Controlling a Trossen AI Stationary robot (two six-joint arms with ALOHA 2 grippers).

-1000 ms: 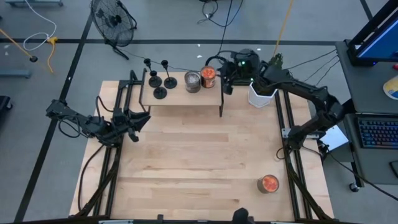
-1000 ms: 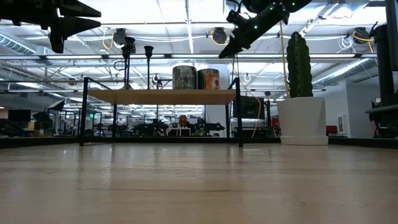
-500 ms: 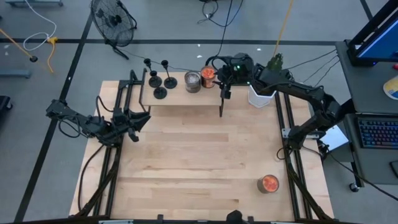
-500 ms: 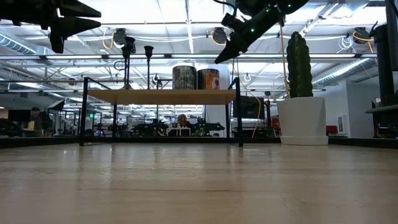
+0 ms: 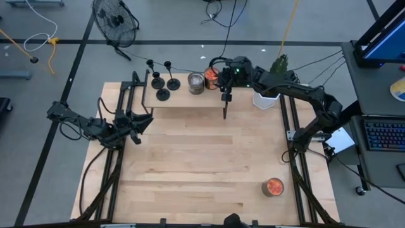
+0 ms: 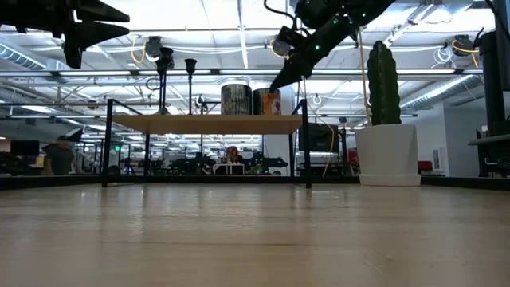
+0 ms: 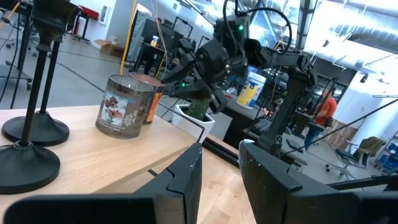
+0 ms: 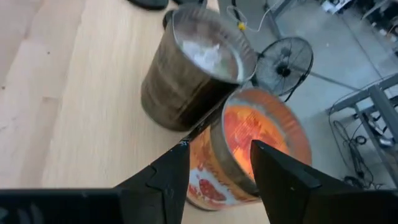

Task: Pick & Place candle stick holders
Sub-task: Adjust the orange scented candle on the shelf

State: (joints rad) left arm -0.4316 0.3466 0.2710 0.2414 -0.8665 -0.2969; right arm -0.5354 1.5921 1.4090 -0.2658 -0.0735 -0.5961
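Candle stick holders (image 5: 162,81), three black ones with upright stems, are standing at the left end of a raised wooden shelf (image 5: 183,97). Hovering over the shelf's right end, the right gripper (image 5: 226,88) is holding its jaws apart and empty, with an orange can (image 8: 255,149) and a grey can (image 8: 193,71) lying between it and the holders. The left gripper (image 5: 134,123), open and empty, is waiting nearer them, just in front of the shelf. Only the low view is showing the shelf's height.

Two cans (image 5: 204,80) crowd the shelf's (image 5: 190,98) right end beside three holders (image 5: 162,80); the table (image 5: 202,164) in front holds a third can.
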